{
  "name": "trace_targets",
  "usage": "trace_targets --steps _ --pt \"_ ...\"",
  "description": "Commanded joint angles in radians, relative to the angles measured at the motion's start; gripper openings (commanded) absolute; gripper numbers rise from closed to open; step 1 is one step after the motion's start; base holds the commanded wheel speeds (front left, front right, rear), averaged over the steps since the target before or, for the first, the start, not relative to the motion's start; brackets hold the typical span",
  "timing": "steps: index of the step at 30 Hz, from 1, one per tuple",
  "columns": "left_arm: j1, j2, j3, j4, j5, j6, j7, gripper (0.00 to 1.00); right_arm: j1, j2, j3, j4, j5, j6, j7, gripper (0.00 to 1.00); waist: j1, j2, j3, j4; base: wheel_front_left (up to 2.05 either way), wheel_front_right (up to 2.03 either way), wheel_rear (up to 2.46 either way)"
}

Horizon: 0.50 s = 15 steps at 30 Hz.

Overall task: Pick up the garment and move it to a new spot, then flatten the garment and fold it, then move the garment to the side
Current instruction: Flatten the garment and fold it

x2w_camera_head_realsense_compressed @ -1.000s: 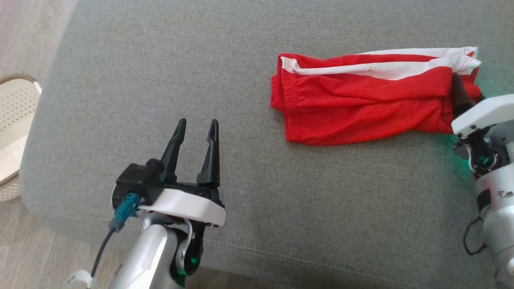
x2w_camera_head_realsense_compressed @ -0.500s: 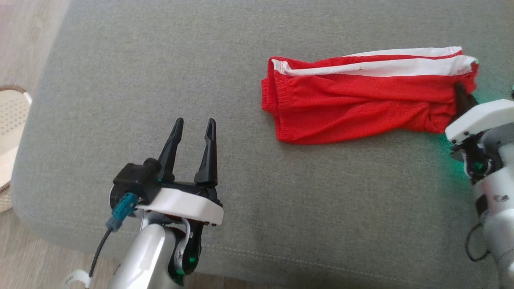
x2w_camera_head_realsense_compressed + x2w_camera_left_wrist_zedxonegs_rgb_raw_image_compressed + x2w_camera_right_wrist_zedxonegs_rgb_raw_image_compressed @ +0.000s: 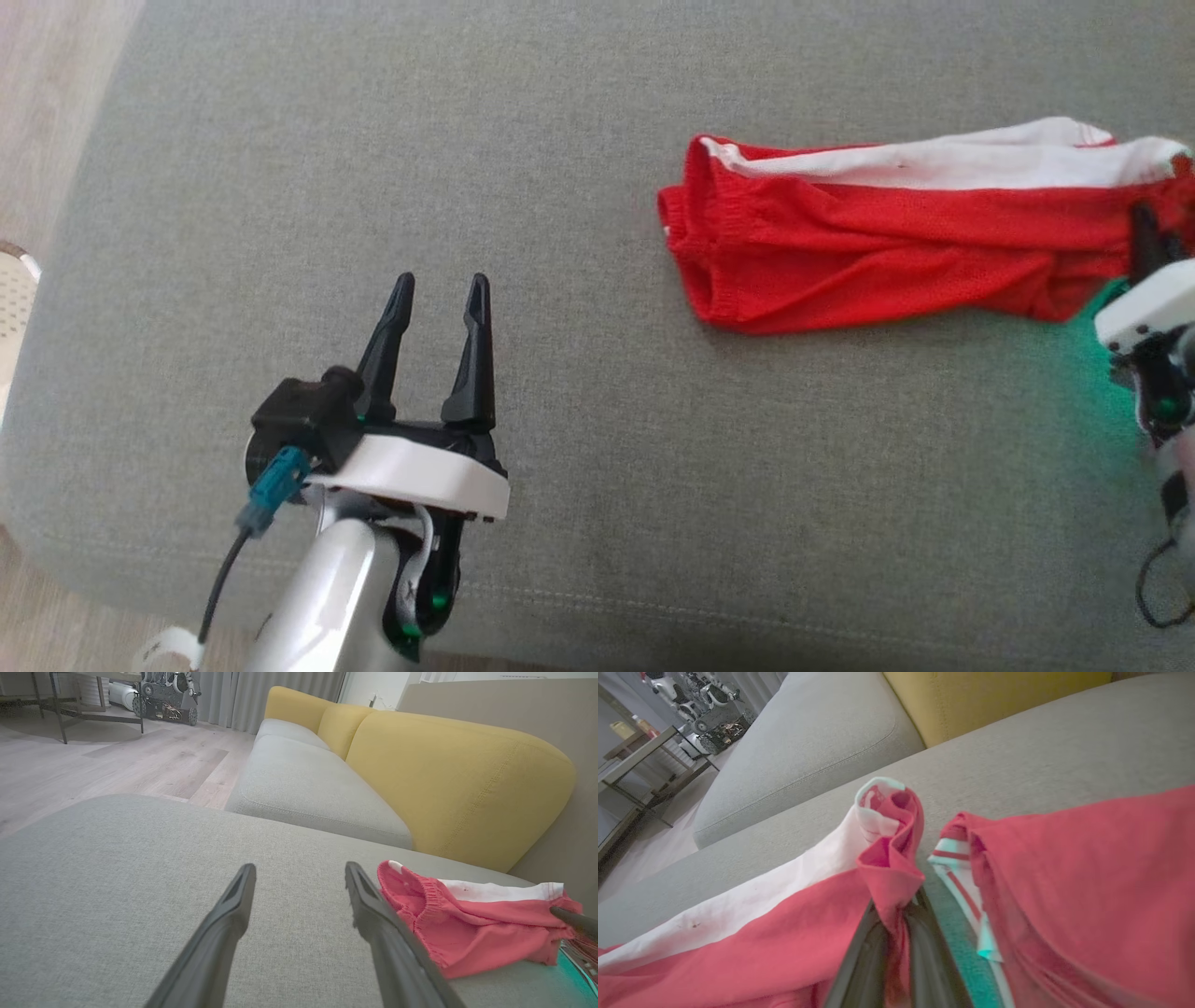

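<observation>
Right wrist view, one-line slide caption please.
Right gripper, jaws shut on a fold of the red-and-white garment lying on the grey cushion.

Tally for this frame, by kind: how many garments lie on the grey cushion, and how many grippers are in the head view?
Garments: 2, the red garment with a white stripe and another red one just right of it, lying on the grey cushion.
Grippers: 2, the left gripper open and apart from the cloth, the right gripper shut on the garment's right end.
Total: 4
</observation>
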Motion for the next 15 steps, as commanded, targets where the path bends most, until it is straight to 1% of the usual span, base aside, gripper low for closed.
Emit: trace_targets --steps 1,7,15 --pt "-0.023 0.004 0.031 -0.024 -0.005 -0.003 -0.012 1.00 -0.005 -0.033 0.001 -0.007 -0.014 -0.001 -0.032 0.00 0.0000 0.0000 -0.015 -0.003 0.00 0.00 0.00" --pt "-0.003 0.004 0.046 -0.019 -0.007 -0.009 -0.012 1.00 -0.024 -0.010 0.005 -0.017 -0.012 -0.001 -0.056 0.00 0.0000 0.0000 -0.051 -0.005 0.00 0.00 0.00" --pt "0.019 0.004 0.059 -0.022 -0.010 -0.017 -0.012 1.00 -0.043 0.050 0.065 -0.134 -0.011 -0.001 -0.059 0.00 0.0000 0.0000 -0.088 0.020 0.00 0.00 0.00"
